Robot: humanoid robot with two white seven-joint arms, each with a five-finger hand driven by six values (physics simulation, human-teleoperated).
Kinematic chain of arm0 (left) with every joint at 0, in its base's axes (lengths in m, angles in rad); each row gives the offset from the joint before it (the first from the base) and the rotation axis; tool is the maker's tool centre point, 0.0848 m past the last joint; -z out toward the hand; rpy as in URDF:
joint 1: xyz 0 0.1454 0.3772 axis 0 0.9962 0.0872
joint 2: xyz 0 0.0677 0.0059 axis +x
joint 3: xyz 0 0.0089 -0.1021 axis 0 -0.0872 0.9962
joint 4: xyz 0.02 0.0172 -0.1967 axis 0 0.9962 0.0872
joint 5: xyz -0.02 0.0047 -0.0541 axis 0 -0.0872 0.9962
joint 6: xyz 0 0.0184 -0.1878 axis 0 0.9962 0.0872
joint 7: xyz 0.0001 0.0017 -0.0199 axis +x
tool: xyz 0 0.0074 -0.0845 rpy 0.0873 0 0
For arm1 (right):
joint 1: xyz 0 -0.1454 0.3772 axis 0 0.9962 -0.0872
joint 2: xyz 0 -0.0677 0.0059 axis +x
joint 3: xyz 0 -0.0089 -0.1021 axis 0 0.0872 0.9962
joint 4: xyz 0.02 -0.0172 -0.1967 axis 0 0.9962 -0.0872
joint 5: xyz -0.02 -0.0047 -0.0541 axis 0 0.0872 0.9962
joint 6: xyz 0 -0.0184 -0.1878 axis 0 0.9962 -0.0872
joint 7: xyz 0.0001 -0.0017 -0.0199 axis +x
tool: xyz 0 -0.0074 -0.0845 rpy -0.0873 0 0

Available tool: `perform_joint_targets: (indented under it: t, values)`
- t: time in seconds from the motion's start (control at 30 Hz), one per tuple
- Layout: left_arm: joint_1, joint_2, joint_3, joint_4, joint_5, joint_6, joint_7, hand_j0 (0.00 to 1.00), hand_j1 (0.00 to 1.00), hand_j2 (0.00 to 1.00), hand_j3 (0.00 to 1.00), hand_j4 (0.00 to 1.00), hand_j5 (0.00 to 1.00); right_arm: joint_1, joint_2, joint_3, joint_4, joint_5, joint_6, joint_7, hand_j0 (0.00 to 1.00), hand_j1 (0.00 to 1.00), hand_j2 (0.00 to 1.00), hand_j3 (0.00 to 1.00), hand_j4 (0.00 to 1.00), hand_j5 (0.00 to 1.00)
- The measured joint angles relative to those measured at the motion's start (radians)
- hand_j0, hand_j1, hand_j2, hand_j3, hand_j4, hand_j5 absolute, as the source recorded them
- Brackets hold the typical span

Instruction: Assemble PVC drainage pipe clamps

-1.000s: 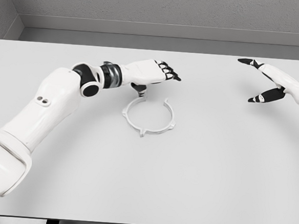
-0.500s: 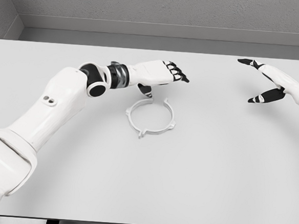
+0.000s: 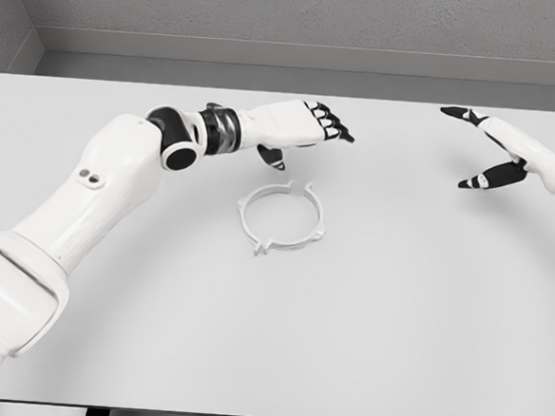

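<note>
A white ring-shaped pipe clamp (image 3: 280, 218) lies flat on the white table (image 3: 364, 328), near its middle, with a gap at its far side and small tabs on its rim. My left hand (image 3: 306, 134) hovers just behind and above the clamp, palm down, fingers relaxed and holding nothing. My right hand (image 3: 482, 146) is at the far right of the table, fingers spread wide, also holding nothing.
The table's far edge is separated by a strip of floor from a grey wall (image 3: 291, 19) at the back. The left arm (image 3: 97, 195) stretches diagonally across the table's left half.
My left hand has lifted off the clamp's far rim and moved up and slightly right. The clamp has shifted a little to the right. The right hand is nearly still.
</note>
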Motion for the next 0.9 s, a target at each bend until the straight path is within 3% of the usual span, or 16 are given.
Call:
perform_joint_targets:
  t: [0.13,0.27,0.43,0.57,0.77,0.83,0.9]
  values:
    - [0.012,0.05,0.023,-0.022,0.001,0.0,-0.004,1.0,1.0,1.0,1.0,1.0,1.0,-0.014,0.042,0.032,-0.011,0.002,0.0,0.0,1.0,1.0,1.0,1.0,1.0,1.0]
    - [0.084,0.157,0.094,-0.128,0.011,-0.001,-0.033,1.0,1.0,1.0,1.0,1.0,1.0,-0.023,0.085,0.106,-0.047,0.003,0.0,0.0,1.0,1.0,1.0,1.0,1.0,1.0]
    - [0.115,0.293,0.171,-0.258,0.078,0.0,-0.081,1.0,1.0,1.0,1.0,1.0,1.0,-0.035,0.144,0.159,-0.072,0.008,0.0,0.0,1.0,1.0,1.0,1.0,1.0,1.0]
    - [0.136,0.397,0.225,-0.283,0.152,0.0,-0.09,1.0,1.0,1.0,1.0,1.0,1.0,-0.025,0.173,0.17,-0.08,0.01,0.0,0.0,1.0,1.0,1.0,1.0,1.0,1.0]
    - [0.158,0.467,0.236,-0.291,0.247,0.0,-0.094,1.0,1.0,1.0,1.0,1.0,1.0,0.006,0.203,0.178,-0.082,0.015,0.0,0.0,1.0,1.0,1.0,1.0,1.0,1.0]
    - [0.163,0.502,0.235,-0.293,0.312,0.0,-0.111,1.0,1.0,1.0,1.0,1.0,1.0,0.008,0.209,0.179,-0.082,0.016,0.0,0.0,1.0,1.0,1.0,1.0,1.0,1.0]
    - [0.244,0.536,0.238,-0.3,0.369,-0.001,-0.15,1.0,1.0,1.0,1.0,1.0,1.0,0.008,0.213,0.18,-0.083,0.017,0.0,0.0,1.0,1.0,1.0,1.0,1.0,1.0]
